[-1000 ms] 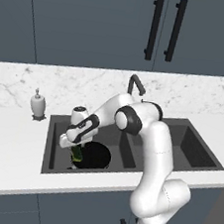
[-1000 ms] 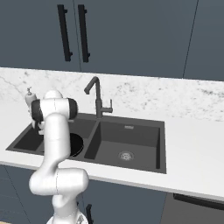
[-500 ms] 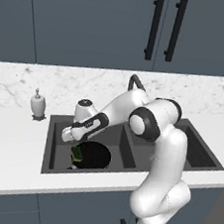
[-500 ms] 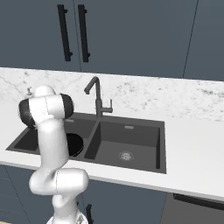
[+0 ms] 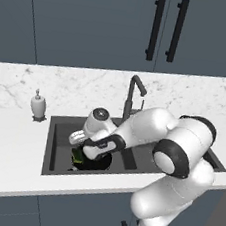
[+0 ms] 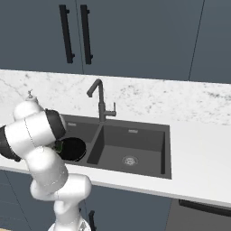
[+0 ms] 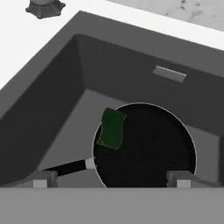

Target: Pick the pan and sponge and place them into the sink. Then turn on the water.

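Note:
The black pan [image 7: 146, 146] lies in the left basin of the dark grey sink [image 7: 52, 100], its thin handle [image 7: 65, 168] pointing away from the divider. The sponge [image 7: 111, 128], green side up, rests on the pan's rim. My gripper [image 7: 111, 180] hangs open just above the pan, with one fingertip [image 7: 41, 179] near the handle and nothing between the jaws. In the left base view the gripper [image 5: 87, 154] is over the pan [image 5: 96, 162] and sponge [image 5: 77, 155]. The right base view shows the pan [image 6: 72, 149] just right of my arm. The water is out of view; the faucet [image 5: 132, 95] shows no stream.
A white soap dispenser [image 5: 37, 106] stands on the marble counter left of the sink. The right basin [image 6: 131, 146] has a round metal drain [image 6: 130, 160]. The gooseneck faucet [image 6: 100, 101] rises behind the divider. Dark cabinets with black handles hang above.
My arm's elbow has swung right and toward the cameras while the hand stayed over the left basin. The pan and sponge lie where they were.

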